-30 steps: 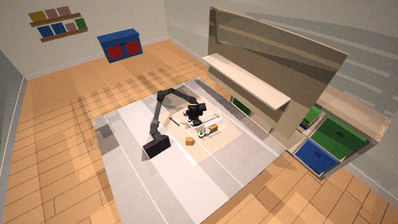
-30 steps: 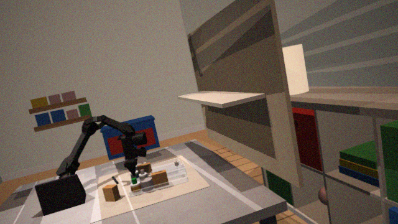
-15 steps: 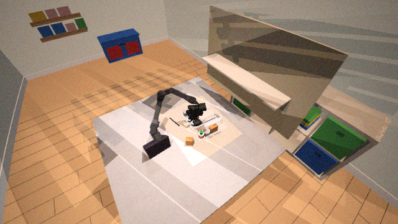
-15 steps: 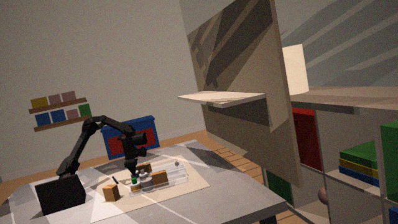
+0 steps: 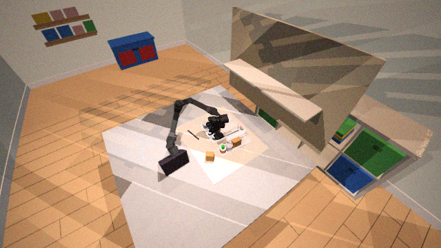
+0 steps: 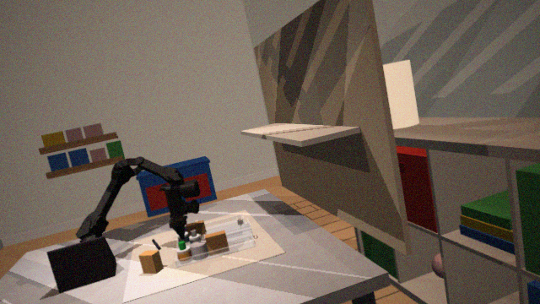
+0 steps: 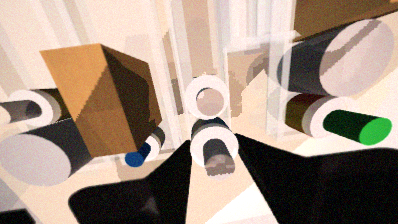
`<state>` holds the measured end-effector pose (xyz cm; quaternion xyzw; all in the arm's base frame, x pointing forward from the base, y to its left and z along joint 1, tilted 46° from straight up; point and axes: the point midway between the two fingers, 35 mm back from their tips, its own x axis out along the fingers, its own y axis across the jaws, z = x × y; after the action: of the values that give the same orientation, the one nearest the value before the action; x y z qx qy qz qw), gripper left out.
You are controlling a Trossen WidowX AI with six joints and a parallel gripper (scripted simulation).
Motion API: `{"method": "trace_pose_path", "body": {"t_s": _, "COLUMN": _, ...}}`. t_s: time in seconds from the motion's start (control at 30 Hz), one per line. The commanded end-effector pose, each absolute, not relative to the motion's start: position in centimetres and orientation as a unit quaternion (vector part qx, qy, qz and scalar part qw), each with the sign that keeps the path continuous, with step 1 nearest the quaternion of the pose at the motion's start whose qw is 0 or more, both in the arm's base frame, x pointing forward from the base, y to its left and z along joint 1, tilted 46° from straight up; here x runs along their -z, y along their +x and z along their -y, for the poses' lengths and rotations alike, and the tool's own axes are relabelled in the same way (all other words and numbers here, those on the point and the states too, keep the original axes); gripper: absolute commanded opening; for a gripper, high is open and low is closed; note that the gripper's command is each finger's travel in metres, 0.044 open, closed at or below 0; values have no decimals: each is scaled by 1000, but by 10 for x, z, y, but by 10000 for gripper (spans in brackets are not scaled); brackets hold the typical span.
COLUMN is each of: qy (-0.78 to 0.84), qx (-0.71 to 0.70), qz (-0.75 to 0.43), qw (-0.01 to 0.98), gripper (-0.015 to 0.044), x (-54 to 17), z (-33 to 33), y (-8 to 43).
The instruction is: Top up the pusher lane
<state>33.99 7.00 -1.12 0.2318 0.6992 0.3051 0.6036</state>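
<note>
My gripper (image 7: 211, 140) (image 6: 181, 237) is shut on a jar with a white shoulder and a grey cap (image 7: 219, 162), at the near end of the sprung lane. A second jar with a white shoulder and a pale round cap (image 7: 209, 101) stands directly ahead of it, between the clear lane walls (image 7: 173, 65). In the wrist view the two jars look very close or touching. The jar bases, the low front stop and the pusher plate cannot be made out. In the top view the arm hides both jars.
A green-capped jar (image 7: 377, 131) (image 5: 222, 148) (image 6: 181, 245) and a grey cylinder (image 7: 357, 57) (image 6: 199, 250) stand right of the lane. A tall orange-brown block (image 7: 82, 100), a blue-capped jar (image 7: 134, 159) and another grey cylinder (image 7: 35, 159) are left. A loose orange block (image 5: 209, 156) (image 6: 150, 262) stands nearer the arm base.
</note>
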Motion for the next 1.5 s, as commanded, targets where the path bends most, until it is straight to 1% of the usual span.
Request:
{"method": "trace_pose_path", "body": {"t_s": 0.0, "qy": 233, "qx": -308, "qz": -695, "qw": 607, "gripper": 0, "x": 12, "z": -73, "y": 343}}
{"method": "trace_pose_path", "body": {"t_s": 1.47, "qy": 234, "qx": -308, "qz": -695, "qw": 606, "gripper": 0, "x": 22, "z": -81, "y": 338}}
